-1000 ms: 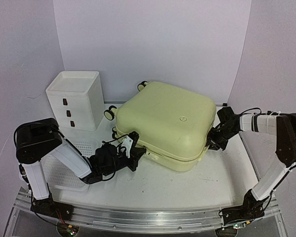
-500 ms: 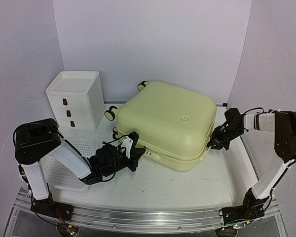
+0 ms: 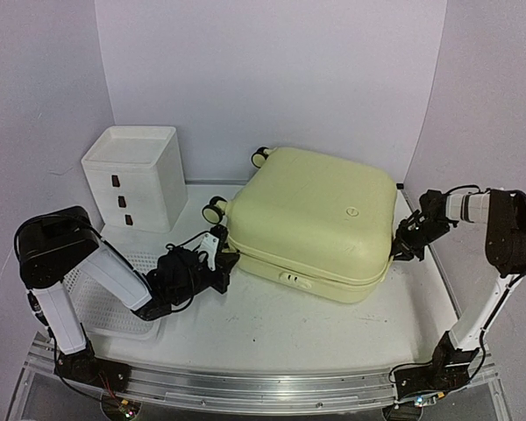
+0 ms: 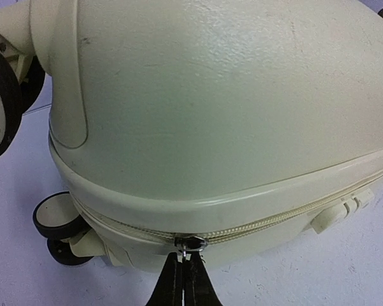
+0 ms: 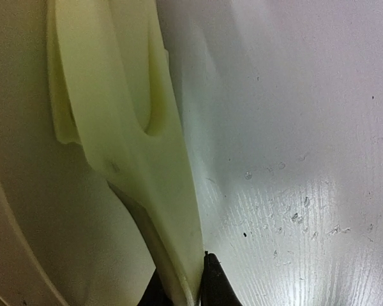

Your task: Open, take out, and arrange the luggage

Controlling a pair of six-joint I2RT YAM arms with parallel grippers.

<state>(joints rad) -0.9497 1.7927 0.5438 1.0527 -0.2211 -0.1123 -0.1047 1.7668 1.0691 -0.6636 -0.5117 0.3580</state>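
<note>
**A:** Where is the luggage, and is it open?

**B:** It lies flat on the bench, right of centre in the overhead view. Its lid is down and its wheels point to the upper left.

**A:** And the step in hand?

**B:** Opening, by the look of it. The left fingers are pinched shut on the zipper pull, low in the wrist view, at the case's near-left corner. The right fingers are narrow. They are closed on a pale yellow, handle-like strip at the luggage's right edge, probably to steady it.

**A:** What does the next move call for?

**B:** Drawing the pull along the zipper and following the rounded corner. The far side has to stay braced so the case doesn't slide. Nothing can come out until the lid lifts.
</note>
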